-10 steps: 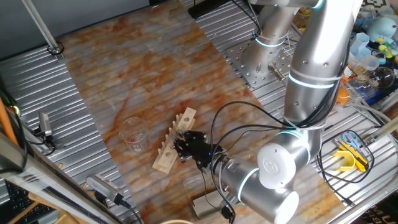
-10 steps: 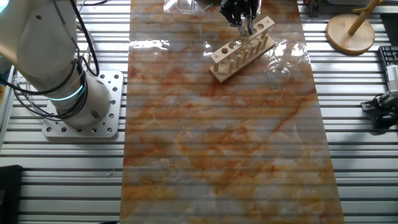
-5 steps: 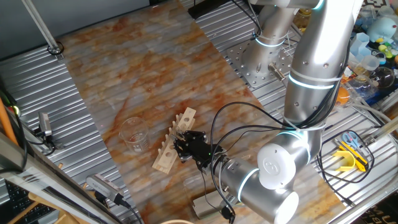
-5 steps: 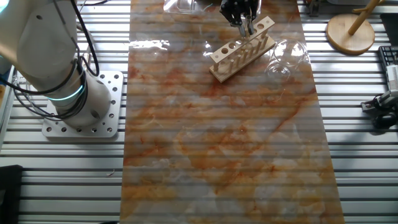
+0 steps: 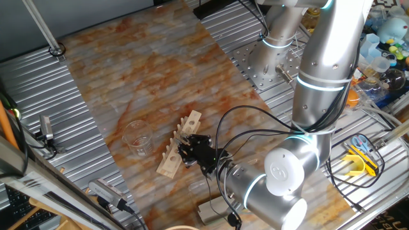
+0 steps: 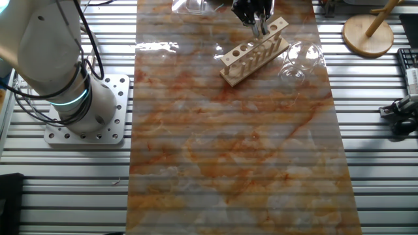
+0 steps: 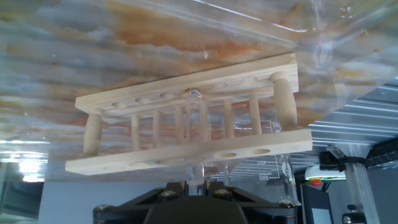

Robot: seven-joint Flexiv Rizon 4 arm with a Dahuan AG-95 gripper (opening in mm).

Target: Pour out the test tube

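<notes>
A thin clear test tube (image 7: 194, 124) stands upright in a middle hole of the wooden rack (image 7: 186, 149), its rounded end against the far bar. My gripper (image 7: 195, 182) is shut on the tube's near end, right at the rack's near bar. From one fixed view the black gripper (image 5: 190, 148) sits against the rack (image 5: 179, 150) on the marbled mat. From the other fixed view the gripper (image 6: 257, 23) hangs over the rack (image 6: 253, 52) at the table's far edge.
A squat glass beaker (image 5: 137, 137) stands just beside the rack, also visible as the beaker (image 6: 299, 60) and behind the rack bars as the beaker (image 7: 267, 168). A wooden stand (image 6: 368, 32) and the arm's base (image 6: 85, 108) flank the mat.
</notes>
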